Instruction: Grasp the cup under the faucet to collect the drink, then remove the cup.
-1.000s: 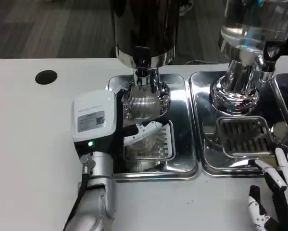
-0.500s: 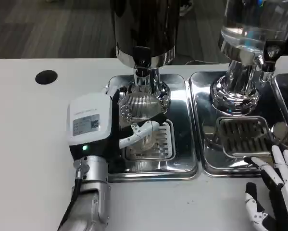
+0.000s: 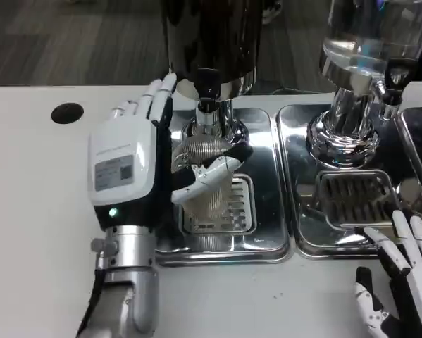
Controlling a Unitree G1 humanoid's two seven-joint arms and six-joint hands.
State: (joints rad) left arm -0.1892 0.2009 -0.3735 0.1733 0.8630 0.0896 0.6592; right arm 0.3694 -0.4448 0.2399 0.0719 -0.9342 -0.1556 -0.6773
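Cup [image 3: 209,176] under faucet [image 3: 208,98]; left hand [image 3: 137,165] fingers straight, spread, thumb alongside. Next: closing onto the faucet's handle.

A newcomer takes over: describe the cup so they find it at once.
Find the dark drink dispenser at the table's back; beneath its faucet lies a steel drip tray. On its grate stands the clear ribbed cup, beside the left hand.

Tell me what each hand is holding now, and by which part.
Whether the left hand holds anything cannot be told: it is at the cup's side, fingers extended. The right hand holds nothing.
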